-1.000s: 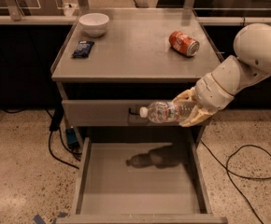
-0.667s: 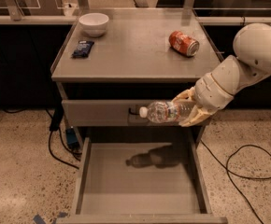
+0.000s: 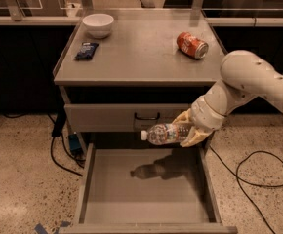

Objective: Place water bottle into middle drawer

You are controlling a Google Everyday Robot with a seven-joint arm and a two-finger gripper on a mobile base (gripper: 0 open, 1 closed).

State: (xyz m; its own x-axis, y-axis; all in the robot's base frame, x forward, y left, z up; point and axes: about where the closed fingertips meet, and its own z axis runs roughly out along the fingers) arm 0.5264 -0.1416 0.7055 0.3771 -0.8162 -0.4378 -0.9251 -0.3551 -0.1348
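Observation:
The water bottle (image 3: pixel 164 133), clear crinkled plastic with a white cap pointing left, lies horizontally in my gripper (image 3: pixel 188 129). The gripper is shut on the bottle's base end and holds it in the air above the back right part of the open middle drawer (image 3: pixel 146 191). The drawer is a wide grey metal tray pulled out toward the camera, and the bottle's shadow falls on its floor. The bottle hangs just in front of the closed drawer front (image 3: pixel 127 116) with the dark handle.
On the cabinet top (image 3: pixel 141 48) lie a red soda can (image 3: pixel 192 45) on its side at the right, a white bowl (image 3: pixel 98 24) at the back left and a dark blue packet (image 3: pixel 86 50). Cables (image 3: pixel 256 179) run over the speckled floor on both sides.
The arm and bottle have moved slightly lower and left, toward the open drawer. Everything on the cabinet top stays where it was.

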